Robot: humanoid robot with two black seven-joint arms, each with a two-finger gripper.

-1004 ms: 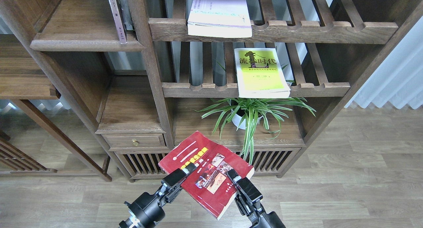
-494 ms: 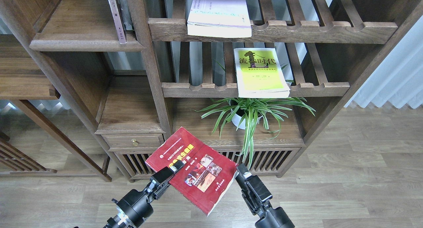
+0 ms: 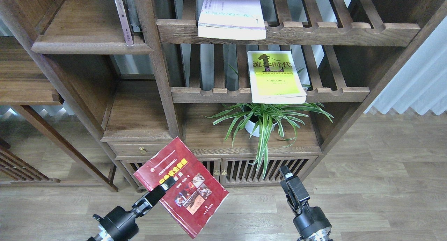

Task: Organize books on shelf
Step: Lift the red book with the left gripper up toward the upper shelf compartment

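**Now: red book in the left arm alone**

Right now my left gripper point(image 3: 164, 188) has its jaws clenched on the left edge of the dark red book point(image 3: 181, 187), which hangs tilted in the air in front of the low cabinet doors point(image 3: 244, 171), its cover with the yellow title and photos facing up toward the head view. No other part of the rig touches the book.

My right gripper point(image 3: 287, 174) stands well apart from it, off to the right, pointing up in front of the cabinet doors. I see it end-on and dark, so I cannot tell whether its jaws are released or clenched; nothing is in them that I can make out.

On the lower slatted shelf point(image 3: 216, 94) the lime-green book point(image 3: 276, 77) lies flat, its near edge hanging over the scalloped front rail. On the upper slatted shelf point(image 3: 314, 33) the white-lavender book point(image 3: 230, 14) lies flat the same way, also overhanging its rail.

Up at the left is the solid board shelf point(image 3: 83, 35), with a thin book point(image 3: 123, 17) standing upright against its right post. A spider plant in a white pot point(image 3: 260, 124) sits on the cabinet counter point(image 3: 209, 139) below the lime-green book. A small drawer with a brass knob point(image 3: 142, 150) is just to the left of the red book's top corner.
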